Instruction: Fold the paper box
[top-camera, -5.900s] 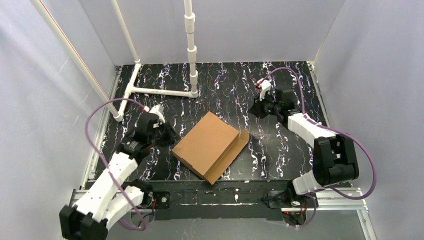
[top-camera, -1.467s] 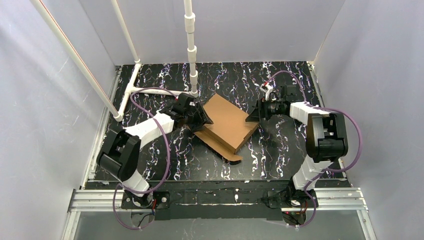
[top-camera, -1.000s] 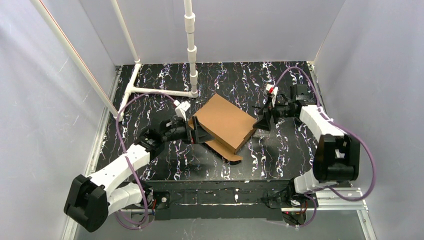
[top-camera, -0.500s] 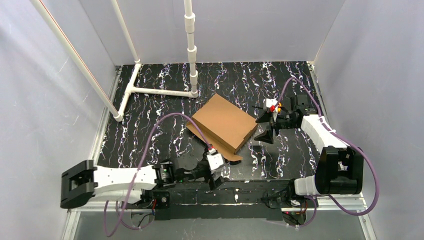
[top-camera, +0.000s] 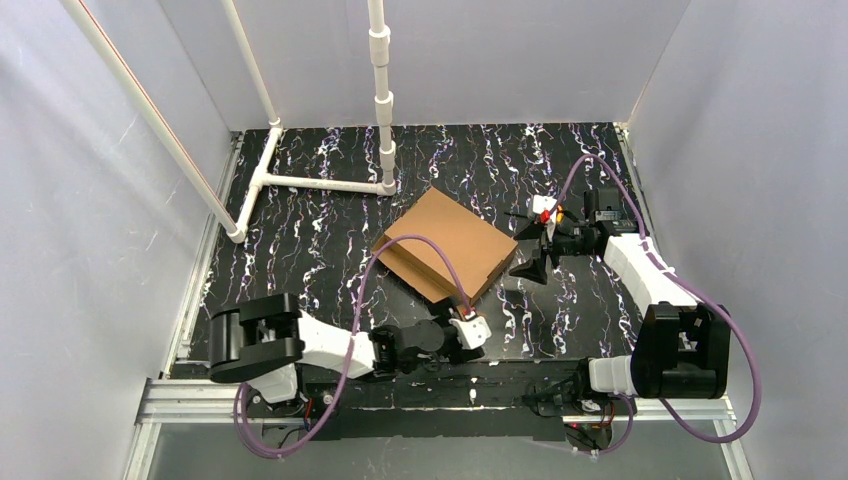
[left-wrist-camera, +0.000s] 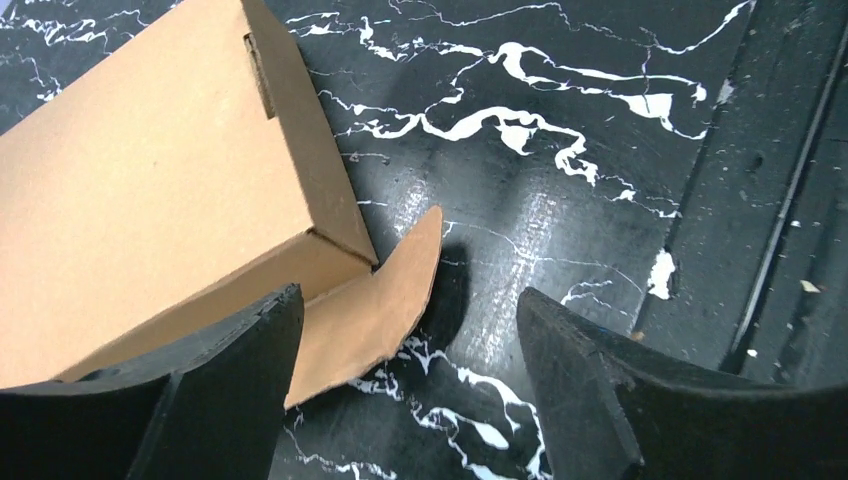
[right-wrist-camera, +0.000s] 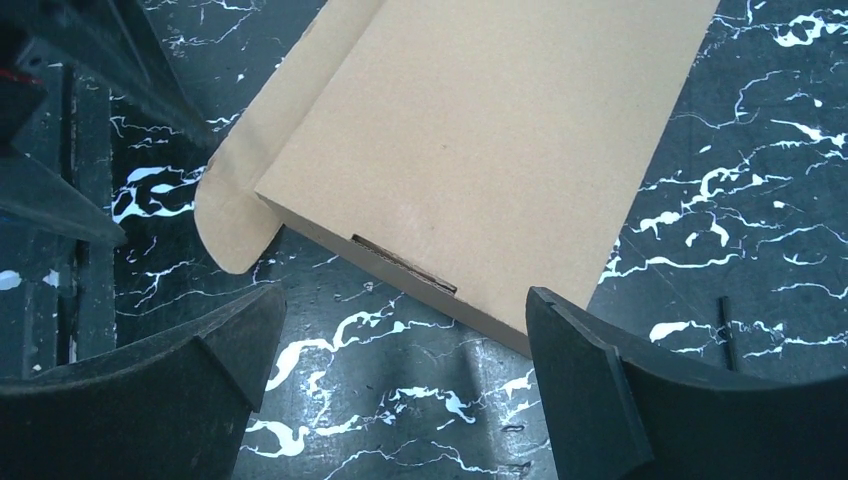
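The paper box (top-camera: 445, 243) is a flat, closed brown cardboard shape lying askew mid-table. In the left wrist view a rounded flap (left-wrist-camera: 385, 295) sticks out from the box's (left-wrist-camera: 150, 190) near corner onto the table. My left gripper (top-camera: 462, 312) lies low by that corner, and its open jaws (left-wrist-camera: 408, 300) straddle the flap's tip without touching it. My right gripper (top-camera: 525, 250) stands open just off the box's right edge. The right wrist view shows the box (right-wrist-camera: 500, 130) beyond the right gripper (right-wrist-camera: 405, 300), with only table between its fingers.
A white pipe frame (top-camera: 320, 182) and an upright pole (top-camera: 380, 100) stand at the back left. Grey walls close in three sides. A metal rail (top-camera: 450, 395) runs along the near edge. The left arm's purple cable (top-camera: 400, 250) loops over the box.
My left arm has swung from the box's left side round to the near edge, and its gripper now faces the near corner flap. Its jaws have opened wide. The right gripper has moved a little and opened.
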